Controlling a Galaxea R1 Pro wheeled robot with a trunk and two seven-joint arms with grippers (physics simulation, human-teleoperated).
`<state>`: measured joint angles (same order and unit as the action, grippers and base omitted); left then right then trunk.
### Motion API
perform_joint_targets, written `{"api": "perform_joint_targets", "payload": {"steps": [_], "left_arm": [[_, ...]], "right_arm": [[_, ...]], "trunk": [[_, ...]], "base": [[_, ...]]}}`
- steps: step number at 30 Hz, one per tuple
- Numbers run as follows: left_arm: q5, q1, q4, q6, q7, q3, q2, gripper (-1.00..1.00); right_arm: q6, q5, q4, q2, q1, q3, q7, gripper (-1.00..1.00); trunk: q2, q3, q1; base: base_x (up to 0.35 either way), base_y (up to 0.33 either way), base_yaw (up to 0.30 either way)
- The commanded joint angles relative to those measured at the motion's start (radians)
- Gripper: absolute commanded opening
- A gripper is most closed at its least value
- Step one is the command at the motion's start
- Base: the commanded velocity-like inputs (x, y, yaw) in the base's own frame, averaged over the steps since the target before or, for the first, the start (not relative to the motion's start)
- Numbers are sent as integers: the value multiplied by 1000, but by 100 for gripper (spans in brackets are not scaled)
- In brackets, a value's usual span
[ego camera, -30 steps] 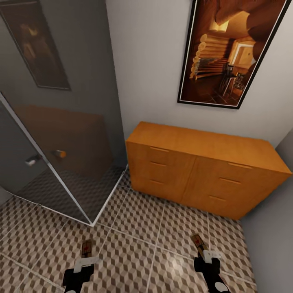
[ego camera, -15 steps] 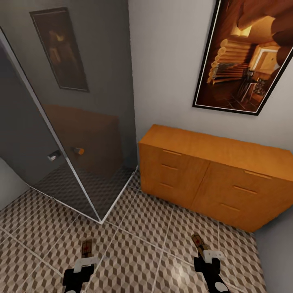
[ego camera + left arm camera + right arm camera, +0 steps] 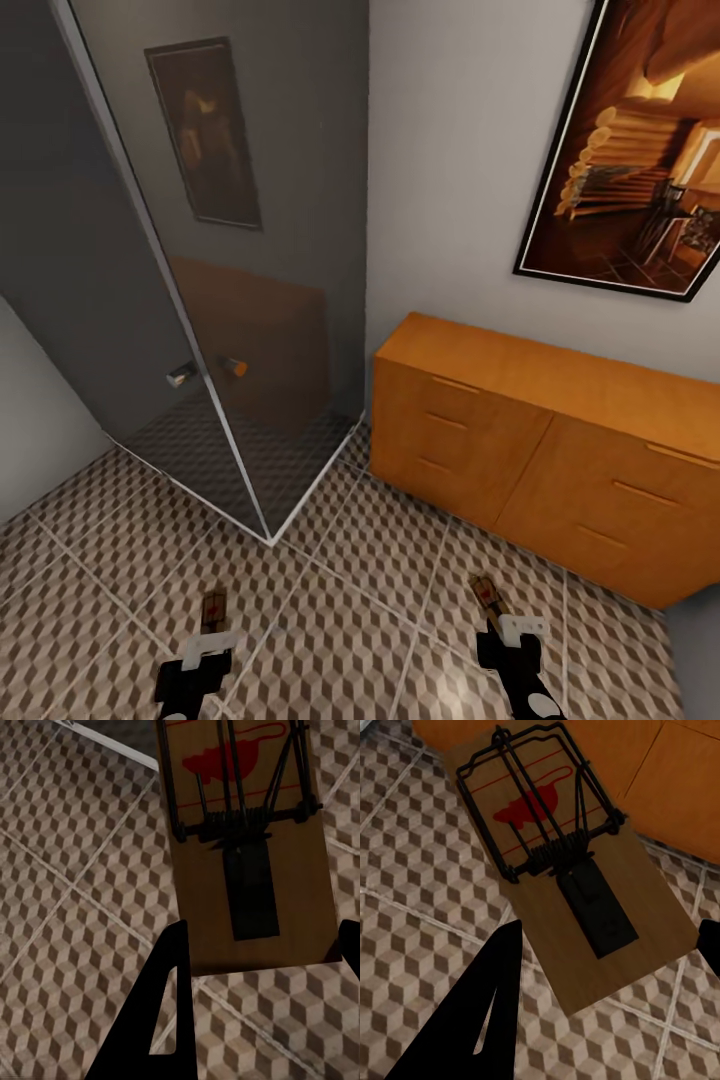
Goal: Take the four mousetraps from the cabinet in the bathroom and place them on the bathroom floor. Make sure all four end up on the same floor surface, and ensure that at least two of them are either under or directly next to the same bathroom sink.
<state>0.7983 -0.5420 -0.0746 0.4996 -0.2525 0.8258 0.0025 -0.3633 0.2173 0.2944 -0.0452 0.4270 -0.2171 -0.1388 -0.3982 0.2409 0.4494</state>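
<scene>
I hold one mousetrap in each gripper above the cube-patterned bathroom floor. My left gripper is shut on a small wooden mousetrap, whose board with wire spring and red print sticks out between the dark fingers. Low at the right, my right gripper is shut on another mousetrap, seen close up as a board tilted between the fingers. The orange-brown cabinet stands against the wall ahead on the right, its drawers closed. The sink is out of view.
A grey glass shower enclosure with a small door knob takes up the left, its corner reaching down to the floor tiles. A framed picture hangs above the cabinet. Open tiled floor lies between me and the cabinet.
The whole view has swung left: cabinet and picture slid to the right of the picture and the shower came toward the centre. Both grippers keep their hold on the mousetraps.
</scene>
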Motion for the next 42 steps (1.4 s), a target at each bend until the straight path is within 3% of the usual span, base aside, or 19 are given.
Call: {"api": "perform_joint_targets", "payload": {"steps": [1, 42], "left_arm": [[-2, -1, -2, 2, -5, 6, -2, -100], [-2, -1, -2, 1, -4, 6, -7, -100]], "right_arm": [[-3, 10, 0, -1, 1, -8, -2, -100], [-3, 10, 0, -1, 1, -8, -2, -100]], "trunk": [[-2, 1, 1], [-2, -51, 1]], "base": [[0, 0, 218], [0, 0, 218]]}}
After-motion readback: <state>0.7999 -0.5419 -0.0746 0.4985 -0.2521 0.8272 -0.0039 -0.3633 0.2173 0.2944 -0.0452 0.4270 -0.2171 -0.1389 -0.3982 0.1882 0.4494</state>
